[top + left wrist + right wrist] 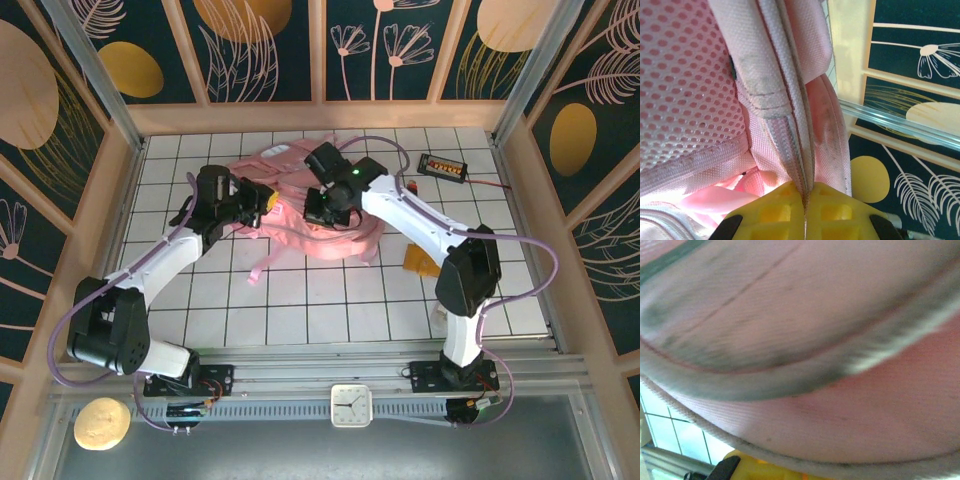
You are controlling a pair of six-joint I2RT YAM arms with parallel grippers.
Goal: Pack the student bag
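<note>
A small clock lies on the rail by the near edge of the desk. A round tan thing sits past the near left corner. Farther in, near the right edge, an orange-yellow thing lies on the tiles beside the right arm; I cannot tell what it is.

The student bag lies slumped in the far middle of the desk, and one strap trails toward the near side. Both hands are on it. The left hand is at the bag's left side. Its wrist view shows the yellow fingers closed tight on a seam of pink cloth next to a mesh panel. The right hand is near the middle of the bag. It is closed too, and pink cloth lies right against its fingers; it seems to pinch a fold there, though that view is blurred.

At the far right corner a small black box lies with a red wire, well apart from the bag.

This looks like the opening step: each hand has hold of an edge so that the bag can be spread. Nothing appears to be packed yet. The next move calls for drawing the two grips apart gently, lifting a little so the soft cloth does not slip out or bunch up.
</note>
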